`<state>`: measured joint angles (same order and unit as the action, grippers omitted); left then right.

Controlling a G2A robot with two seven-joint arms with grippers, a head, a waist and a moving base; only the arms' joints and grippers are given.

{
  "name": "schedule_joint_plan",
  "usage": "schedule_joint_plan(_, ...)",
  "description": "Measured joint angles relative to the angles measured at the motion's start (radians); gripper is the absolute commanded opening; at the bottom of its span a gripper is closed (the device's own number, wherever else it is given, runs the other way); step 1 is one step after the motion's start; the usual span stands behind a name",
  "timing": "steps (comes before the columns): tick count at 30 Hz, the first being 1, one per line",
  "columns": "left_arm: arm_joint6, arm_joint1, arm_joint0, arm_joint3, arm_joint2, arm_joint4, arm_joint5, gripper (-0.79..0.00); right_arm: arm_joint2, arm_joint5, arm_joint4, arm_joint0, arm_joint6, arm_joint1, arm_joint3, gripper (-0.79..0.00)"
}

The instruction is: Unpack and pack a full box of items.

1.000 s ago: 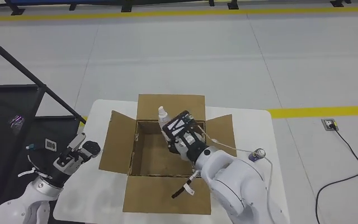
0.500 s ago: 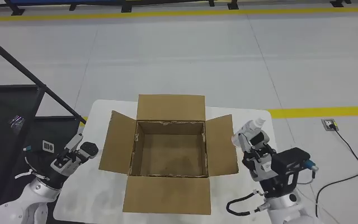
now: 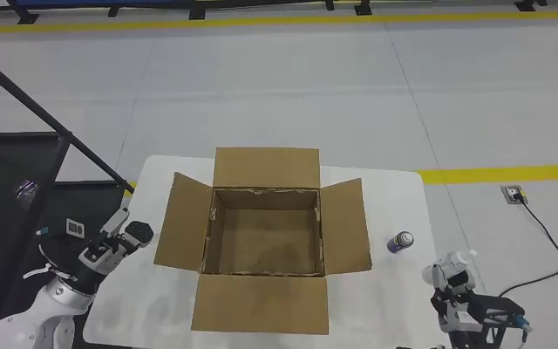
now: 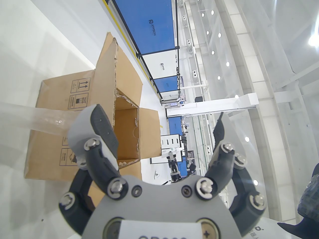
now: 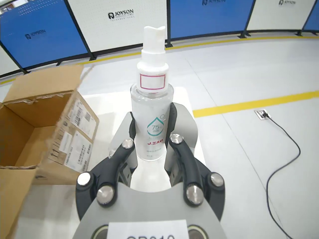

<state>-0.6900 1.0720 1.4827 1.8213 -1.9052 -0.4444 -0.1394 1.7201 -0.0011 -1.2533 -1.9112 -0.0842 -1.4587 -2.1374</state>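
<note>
The right gripper (image 5: 152,121) is clamped on a spray bottle (image 5: 151,93), just off the table's (image 3: 384,297) near right corner. The left gripper (image 4: 159,118) gapes wide at the left edge, beside the open box (image 3: 261,166) mid-table. A can (image 3: 401,242) stands right of the box.

There is one cardboard box (image 3: 266,166), with four flaps spread open, on one white table (image 3: 384,192). One small can (image 3: 401,242) stands right of the box. One spray bottle (image 5: 152,95) is at the near right. There are two grippers: the right gripper (image 5: 152,115) clamping the spray bottle, and the left gripper (image 4: 159,115) at the near left, spread and holding nothing. One floor socket (image 3: 513,194) lies far right.
</note>
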Motion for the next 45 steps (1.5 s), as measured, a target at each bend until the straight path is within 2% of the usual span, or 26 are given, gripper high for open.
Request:
schedule_joint_plan(11,0.0,0.0,0.0,0.0,0.0,0.0,0.0,0.0,-0.08,0.077,0.047,0.15,-0.028,-0.007,0.293,-0.785)
schedule_joint_plan(14,0.0,0.0,0.0,0.0,0.0,0.0,0.0,0.0,-0.093,0.071,0.03,0.159,0.005,-0.006,0.305,-0.785)
schedule_joint_plan(30,0.0,0.0,0.0,0.0,0.0,0.0,0.0,0.0,-0.095,0.091,0.007,0.185,0.02,-0.005,0.302,-0.785)
schedule_joint_plan(32,0.0,0.0,0.0,0.0,0.0,0.0,0.0,0.0,-0.107,0.102,0.013,0.204,-0.013,-0.006,0.313,-0.785)
schedule_joint_plan(37,0.0,0.0,0.0,0.0,0.0,0.0,0.0,0.0,-0.149,0.121,0.097,0.236,-0.184,-0.018,0.398,-0.785)
schedule_joint_plan(42,0.0,0.0,0.0,0.0,0.0,0.0,0.0,0.0,-0.184,0.192,0.043,0.289,-0.265,-0.024,0.513,-0.785)
schedule_joint_plan(45,0.0,0.0,0.0,0.0,0.0,0.0,0.0,0.0,-0.196,0.221,0.03,0.313,-0.367,-0.028,0.577,-0.785)
